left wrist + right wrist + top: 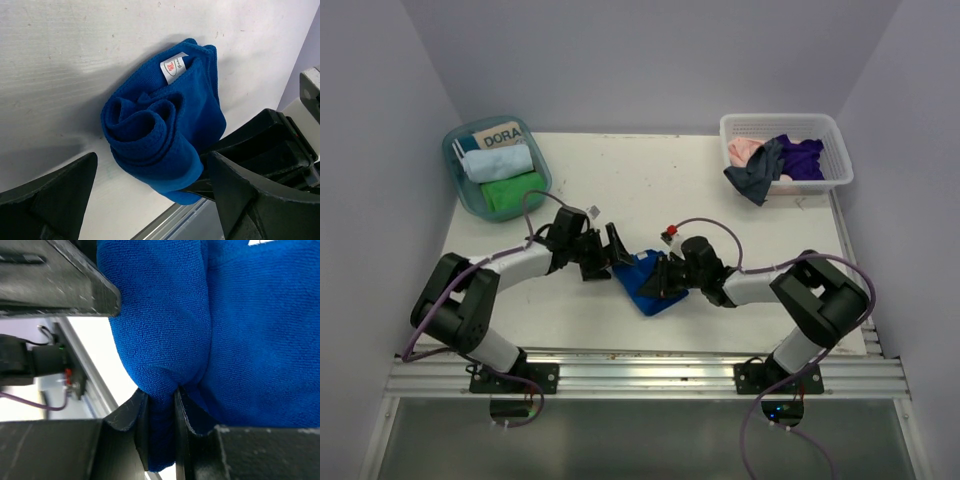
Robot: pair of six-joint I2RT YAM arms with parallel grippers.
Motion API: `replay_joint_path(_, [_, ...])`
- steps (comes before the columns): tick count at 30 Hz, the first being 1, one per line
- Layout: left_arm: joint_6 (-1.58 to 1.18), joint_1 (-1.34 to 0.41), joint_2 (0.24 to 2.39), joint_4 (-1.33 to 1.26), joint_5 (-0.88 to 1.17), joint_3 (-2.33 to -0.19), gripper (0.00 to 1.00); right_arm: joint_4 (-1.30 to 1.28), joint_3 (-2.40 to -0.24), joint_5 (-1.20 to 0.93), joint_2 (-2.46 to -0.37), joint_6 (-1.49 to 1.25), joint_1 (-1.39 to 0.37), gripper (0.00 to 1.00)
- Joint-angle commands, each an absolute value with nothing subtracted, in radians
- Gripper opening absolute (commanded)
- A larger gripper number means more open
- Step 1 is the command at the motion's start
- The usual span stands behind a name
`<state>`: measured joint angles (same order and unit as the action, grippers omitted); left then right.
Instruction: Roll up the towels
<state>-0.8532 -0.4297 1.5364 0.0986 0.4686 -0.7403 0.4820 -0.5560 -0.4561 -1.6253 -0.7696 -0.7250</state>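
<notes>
A royal blue towel (642,285) lies loosely rolled on the white table (720,200), between my two arms. Its spiral end faces the left wrist camera, so the roll (160,135) and its white tag (171,67) show plainly there. My left gripper (150,200) stands wide open just short of the roll and touches nothing; from above, this gripper (613,258) is at the towel's left edge. My right gripper (161,435) is shut on a pinched fold of the blue towel (240,330), at the towel's right side (660,278).
A teal bin (458,180) at the back left holds a rolled light blue towel (498,163), a green towel (515,192) and a box marked DORA (500,138). A white basket (820,130) at the back right holds pink, grey and purple towels. The table's metal front rail (640,375) runs close in front of the roll.
</notes>
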Motion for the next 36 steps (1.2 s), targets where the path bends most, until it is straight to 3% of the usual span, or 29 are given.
replay_joint_path(1, [-0.851,-0.449,1.574,0.028,0.480,-0.761,0.93,0.621,-0.506,-0.580,-1.664,-0.880,-0.692,0.00])
replay_joint_path(9, [-0.854,-0.477,1.635,0.017,0.448,-0.768,0.72,0.663,-0.502,-0.617,-1.710,-0.899,-0.676,0.00])
replay_joint_path(12, [-0.864,-0.482,1.649,0.017,0.442,-0.776,0.60,0.586,-0.525,-0.604,-1.707,-0.865,-0.675,0.00])
replay_joint_path(14, [-0.870,-0.485,1.649,0.023,0.436,-0.781,0.45,0.501,-0.560,-0.580,-1.697,-0.806,-0.676,0.00])
replay_joint_path(16, [-0.870,-0.488,1.643,0.052,0.433,-0.798,0.31,0.336,-0.587,-0.496,-1.660,-0.722,-0.683,0.13])
replay_joint_path(17, [-0.871,-0.488,1.643,0.069,0.427,-0.805,0.26,0.287,-0.612,-0.468,-1.642,-0.695,-0.684,0.26])
replay_joint_path(19, [-0.873,-0.489,1.643,0.123,0.425,-0.831,0.17,0.158,-0.636,-0.383,-1.588,-0.629,-0.696,0.38])
replay_joint_path(21, [-0.879,-0.491,1.638,0.159,0.417,-0.842,0.16,0.035,-0.682,-0.319,-1.546,-0.592,-0.712,0.49])
replay_joint_path(24, [-0.899,-0.494,1.617,0.184,0.405,-0.836,0.15,-0.117,-0.755,-0.168,-1.464,-0.522,-0.771,0.56])
replay_joint_path(36, [-0.934,-0.499,1.595,0.204,0.382,-0.811,0.16,-0.422,-1.041,0.509,-1.532,-0.373,-1.120,0.59])
